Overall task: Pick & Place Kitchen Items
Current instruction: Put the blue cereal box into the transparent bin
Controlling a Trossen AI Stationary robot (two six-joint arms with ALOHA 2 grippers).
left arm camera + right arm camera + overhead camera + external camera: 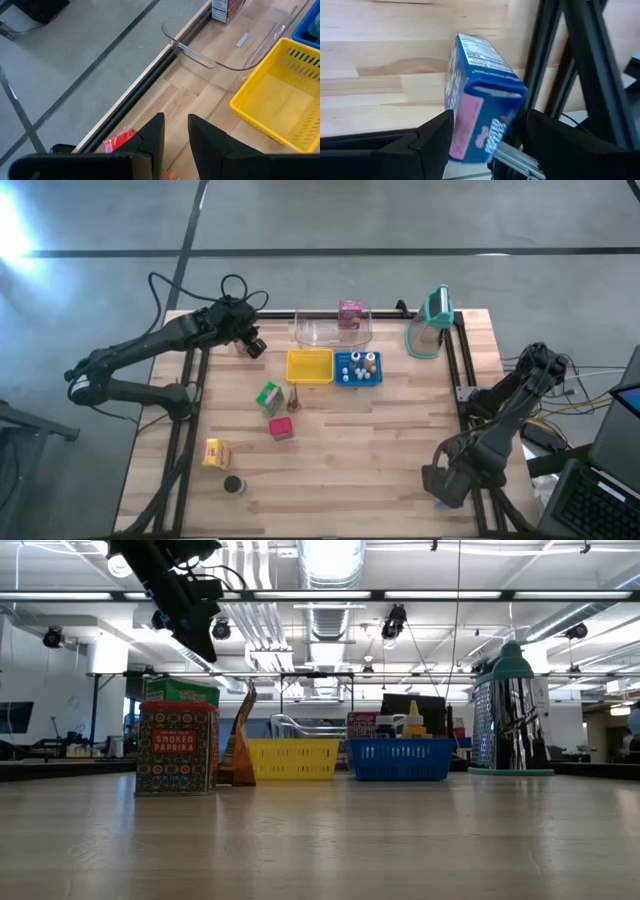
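Right end effector [485, 135] open around blue-and-pink carton [480, 100] at table [400, 440] edge, carton's base hidden; left end effector [175, 135] nearly closed, seemingly empty, over half-hidden red item [119, 141].

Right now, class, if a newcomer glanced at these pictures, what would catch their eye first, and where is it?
Probably the yellow basket and blue basket side by side at mid-table, in front of a clear tray holding a pink carton. Next, the right pincer at the table's near right corner, jaws wide around a blue and pink carton. The left pincer hovers near the far left edge.
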